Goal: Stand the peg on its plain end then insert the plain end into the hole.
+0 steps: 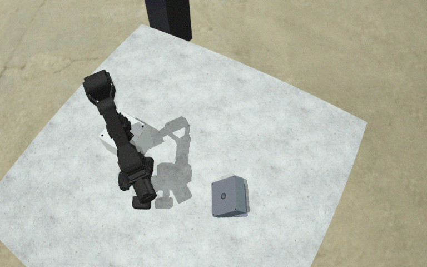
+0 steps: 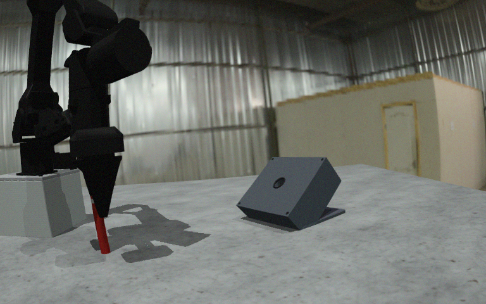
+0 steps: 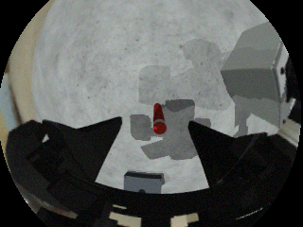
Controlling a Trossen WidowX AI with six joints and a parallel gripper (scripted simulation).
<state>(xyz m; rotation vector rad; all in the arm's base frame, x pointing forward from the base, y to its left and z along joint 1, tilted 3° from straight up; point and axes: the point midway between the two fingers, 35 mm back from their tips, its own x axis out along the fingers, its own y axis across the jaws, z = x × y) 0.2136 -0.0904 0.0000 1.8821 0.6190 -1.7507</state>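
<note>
The red peg [image 2: 101, 232] is standing upright on the table [image 2: 376, 243], over at the lower left of the exterior view, with its bottom end planted on the surface. The gripper [image 2: 102, 209] hangs right over it, pointing straight down — the dark tapered fingers [image 2: 99, 182] cover the upper part of the peg from this angle, so only a sliver of the white band peeks out right at the finger's edge.

In the wrist view you look straight down the peg [image 3: 159, 119], sitting just about in the middle of the frame, in the gap between the two black fingers that come up from the lower left and lower right. The claw is spread wide and isn't pinching anything; there's table visible on both sides of the peg between it and each finger.

The sloped panel [image 2: 292, 190] is a dark grey box tilted up on its plate, centre of the exterior view, well apart from the peg — its single round hole [image 2: 279, 182] faces up and toward the camera. In the top view the panel [image 1: 228, 196] sits right of centre, and the gripper [image 1: 143, 203] is to its left, hiding the peg completely. The arm rises from a pale base block [image 2: 35, 204] at the left edge.
</note>
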